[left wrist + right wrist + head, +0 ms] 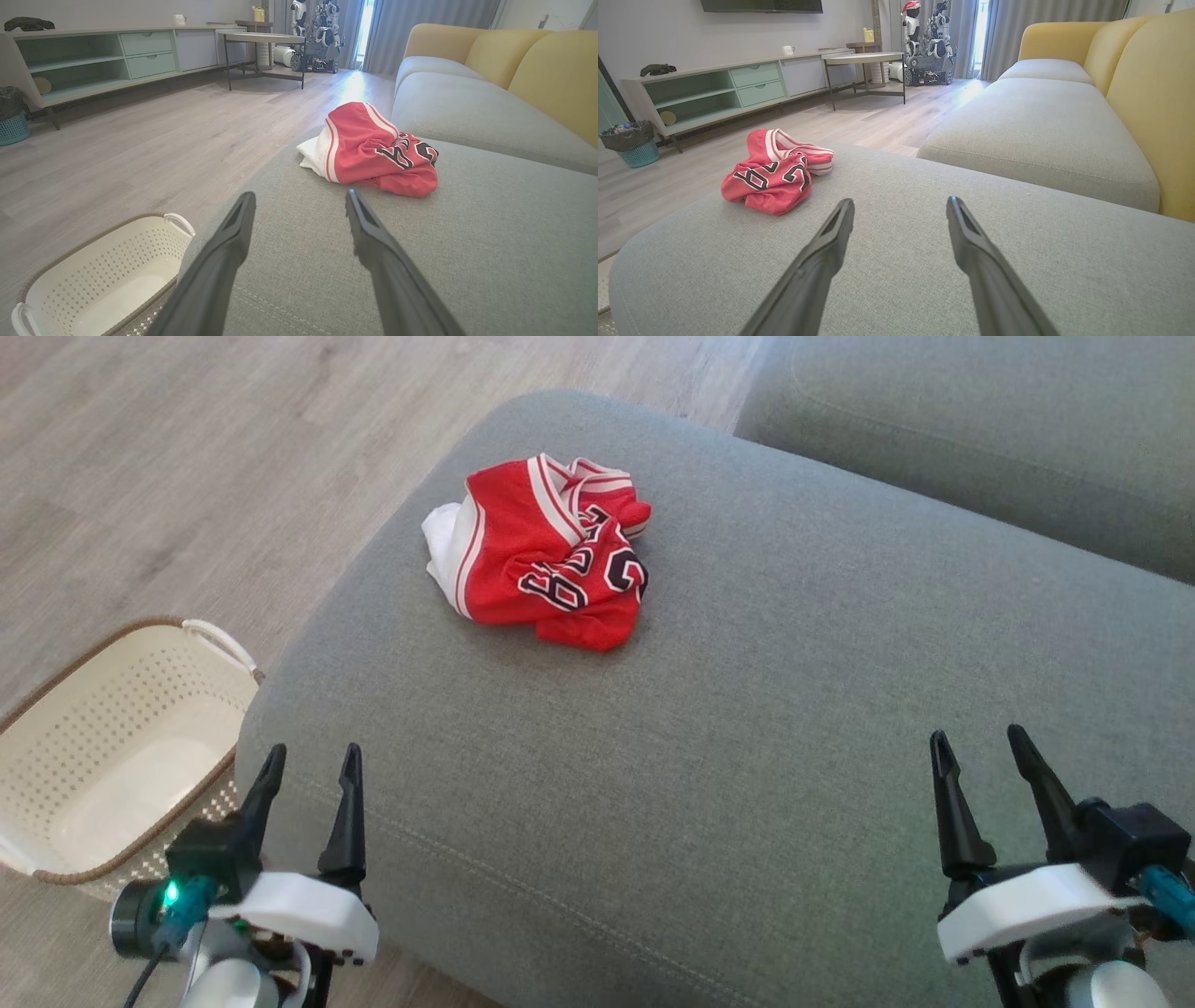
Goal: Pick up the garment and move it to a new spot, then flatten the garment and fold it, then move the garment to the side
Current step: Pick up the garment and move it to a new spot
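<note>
- Head view, far left: you have a cream plastic basket (pixel 103 719) with perforated walls and a brown woven rim. It stands on the pale wood-plank floor (pixel 140 476), against the cushion's left edge.
- Your left gripper (pixel 314 753) sits at the cushion's near-left corner. Its two tapered black fingers are spread apart with nothing between them, well short of the garment.
- The garment (pixel 546 555) lies bunched on the grey woven seat cushion (pixel 700 756), toward its far-left part. It is smooth red fabric with white stripe trim and black-and-white numerals.
- It is a rounded heap with no clear long axis. Its white panel faces left and its striped ribbed band lies on the far side.
- Your right gripper (pixel 977 737) is at the near right, fingers likewise parted and empty, also well apart from the garment.
- A second grey cushion (pixel 980 439) lies beyond at the upper right.
- Left wrist view: you see the garment's (pixel 369 149) white panel side-on, and the basket (pixel 107 275) at the lower left.
- Right wrist view: the numerals on the garment (pixel 775 175) face you, and yellow backrests (pixel 1148 93) rise at the right.
- Both wrist views add the green sideboard (pixel 93 56) along the far wall.
</note>
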{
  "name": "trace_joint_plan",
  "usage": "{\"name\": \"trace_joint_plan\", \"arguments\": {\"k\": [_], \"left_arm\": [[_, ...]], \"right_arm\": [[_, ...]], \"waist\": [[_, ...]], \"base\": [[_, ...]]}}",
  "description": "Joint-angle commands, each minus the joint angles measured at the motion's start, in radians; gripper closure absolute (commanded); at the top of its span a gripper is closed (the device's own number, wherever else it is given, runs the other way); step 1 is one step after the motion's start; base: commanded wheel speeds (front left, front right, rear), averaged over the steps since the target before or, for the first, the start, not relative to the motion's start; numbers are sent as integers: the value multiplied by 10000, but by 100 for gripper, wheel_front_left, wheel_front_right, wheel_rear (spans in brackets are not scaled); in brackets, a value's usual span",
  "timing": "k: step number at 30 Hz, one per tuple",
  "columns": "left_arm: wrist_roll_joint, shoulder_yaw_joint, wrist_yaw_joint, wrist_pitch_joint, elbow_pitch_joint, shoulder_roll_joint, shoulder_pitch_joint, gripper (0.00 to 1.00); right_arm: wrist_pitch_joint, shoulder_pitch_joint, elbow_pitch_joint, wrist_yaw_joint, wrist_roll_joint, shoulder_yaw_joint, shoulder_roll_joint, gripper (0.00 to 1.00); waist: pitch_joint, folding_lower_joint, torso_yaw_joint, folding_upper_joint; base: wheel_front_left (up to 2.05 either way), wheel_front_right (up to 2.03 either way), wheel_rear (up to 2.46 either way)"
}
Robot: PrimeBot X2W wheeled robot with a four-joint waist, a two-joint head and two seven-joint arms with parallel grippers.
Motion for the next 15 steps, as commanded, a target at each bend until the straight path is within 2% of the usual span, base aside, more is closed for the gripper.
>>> {"name": "trace_joint_plan", "arguments": {"k": [1,9,15], "left_arm": [[-70,404,23,-154,-314,219,-640,0],[-308,632,-259,-189,-267,32,-1668,0],[-515,921,-942,-203,778,103,-3617,0]], "right_arm": [[-112,-572,-336,37,90,225,-68,0],[117,-1118,-681,37,-121,318,-68,0],[308,-1800,-975,37,-525,433,-68,0]], "waist": [[55,0,-41,0],[1069,0,-658,0],[2240,0,-1642,0]], "base": [[0,0,0],[0,0,0],[0,0,0]]}}
